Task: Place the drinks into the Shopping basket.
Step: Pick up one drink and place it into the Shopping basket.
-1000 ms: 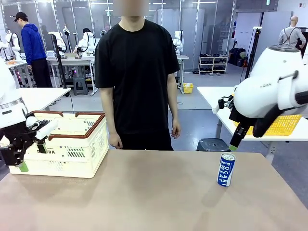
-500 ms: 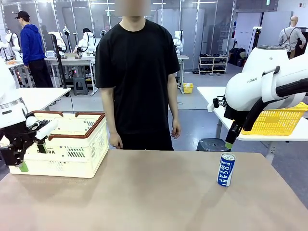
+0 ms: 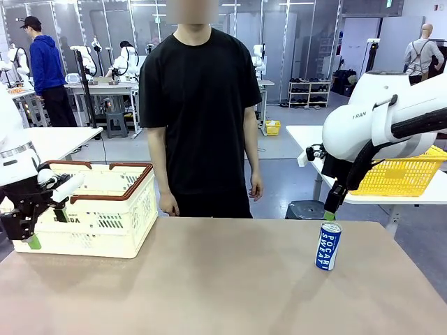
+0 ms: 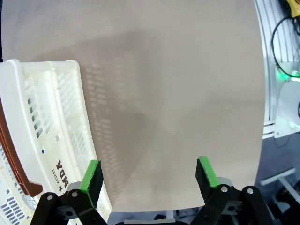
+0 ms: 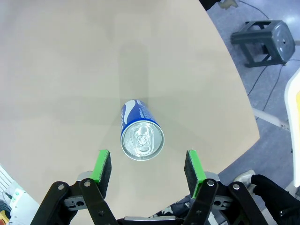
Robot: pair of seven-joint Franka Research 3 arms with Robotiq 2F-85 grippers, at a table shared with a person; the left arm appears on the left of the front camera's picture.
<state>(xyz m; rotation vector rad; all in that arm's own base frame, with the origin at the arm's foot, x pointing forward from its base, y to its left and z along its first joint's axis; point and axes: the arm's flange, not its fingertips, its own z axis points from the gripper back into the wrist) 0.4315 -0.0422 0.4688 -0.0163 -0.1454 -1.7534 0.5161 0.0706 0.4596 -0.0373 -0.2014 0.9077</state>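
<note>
Right claw (image 5: 146, 166) hangs spread wide straight above the upright blue can (image 5: 141, 132) at the tabletop's (image 3: 209, 279) two o'clock, so next comes the drop and squeeze, then the carry to the Shopping basket (image 3: 105, 223) at nine o'clock, where the left claw (image 4: 147, 173) waits released.

A blue drink can (image 3: 328, 246) with white "POCARI SWEAT" lettering stood upright on the table (image 3: 223, 293), near its right edge and toward the far side. From above, in the right wrist view, its silver top (image 5: 142, 139) with the pull tab was unopened. The Shopping basket (image 3: 105, 216), cream-white slotted plastic with a dark brown rim and brown swing handles lying along the rim, sat at the table's far left corner, its printed side facing the near edge. What it contained could not be made out.
</note>
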